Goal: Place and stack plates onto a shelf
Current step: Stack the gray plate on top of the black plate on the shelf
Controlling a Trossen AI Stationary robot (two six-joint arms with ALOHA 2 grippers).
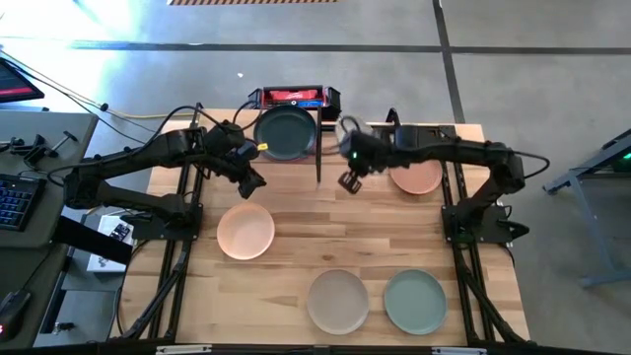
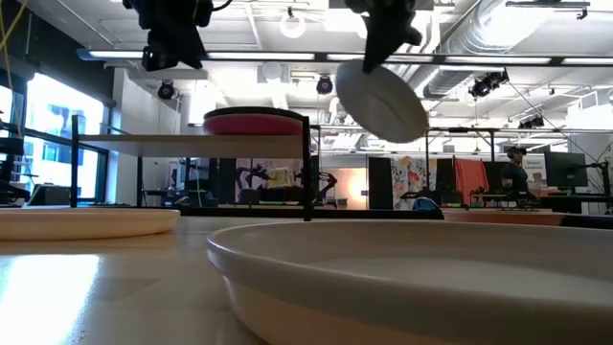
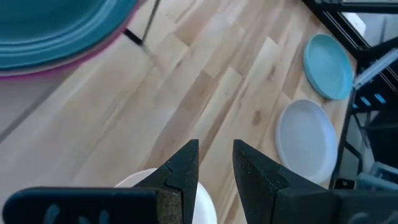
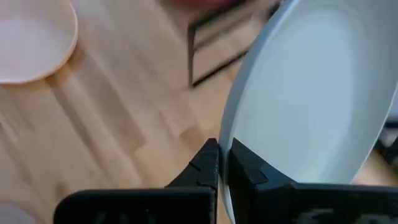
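The shelf [image 2: 192, 141] stands on thin dark legs at the table's far edge. It carries a charcoal plate [image 1: 286, 133] stacked on a pink plate [image 2: 254, 120]. My right gripper [image 2: 383, 38] hovers just right of the shelf, shut on an off-white plate [image 2: 383, 101]. My left gripper [image 1: 251, 182] hangs open in the air in front of the shelf, above the far side of the peach plate [image 1: 245, 232], touching nothing. The beige plate [image 1: 337, 301], sage green plate [image 1: 414, 301] and salmon plate [image 1: 416, 177] lie flat on the table. My right gripper [image 4: 222, 152] pinches the off-white plate by its rim [image 4: 231, 134], one finger on each face. The fingers [image 2: 378, 48] come from above, pointing down. The plate is lifted clear and hangs tilted below them, at about the height of the shelf top.
The shelf's dark right leg [image 1: 317, 163] stands between the two grippers. A red and black box [image 1: 294, 97] sits behind the shelf. The salmon plate lies under my right arm. Bare tabletop [image 1: 325, 227] stretches between the peach plate and the near plates.
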